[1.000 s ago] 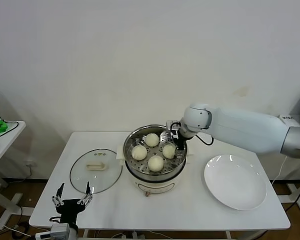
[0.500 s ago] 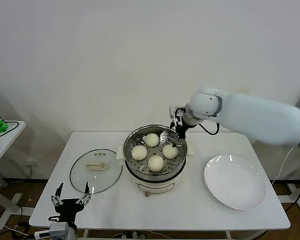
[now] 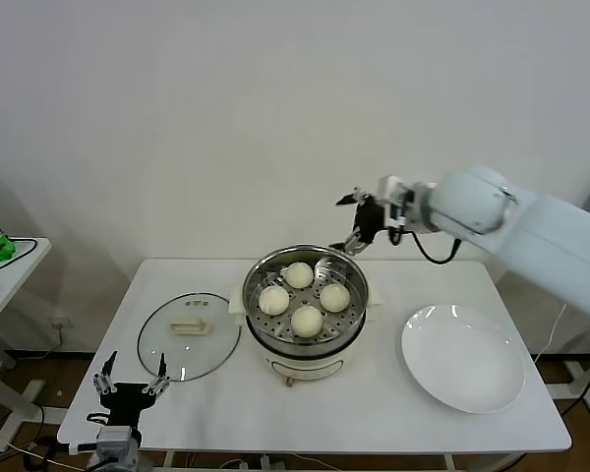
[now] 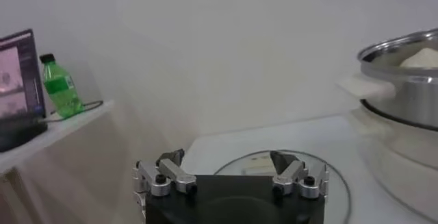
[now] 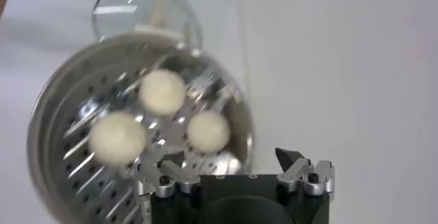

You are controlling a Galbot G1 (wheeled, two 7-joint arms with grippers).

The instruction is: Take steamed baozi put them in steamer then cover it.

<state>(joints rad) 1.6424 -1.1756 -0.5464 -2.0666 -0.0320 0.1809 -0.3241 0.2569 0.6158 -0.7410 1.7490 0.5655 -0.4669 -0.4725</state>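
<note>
Right gripper (image 3: pixel 355 220) hangs in the air with its jaws apart and nothing between them, just above the steamer's far rim. Below it, the steamer (image 3: pixel 306 335) sits mid-desk, and all four baozi (image 3: pixel 307 321) rest on its perforated tray (the right wrist view catches only three of them). Left gripper (image 3: pixel 130 383) waits low at the desk's near left corner, jaws wide apart too, holding nothing. The cover (image 3: pixel 189 334) lies flat on the desk just left of the steamer, handle up, between the pot and the left gripper. A white plate (image 3: pixel 462 358) sits bare toward the right edge of the desk (image 3: pixel 374 408), apart from the steamer.
</note>
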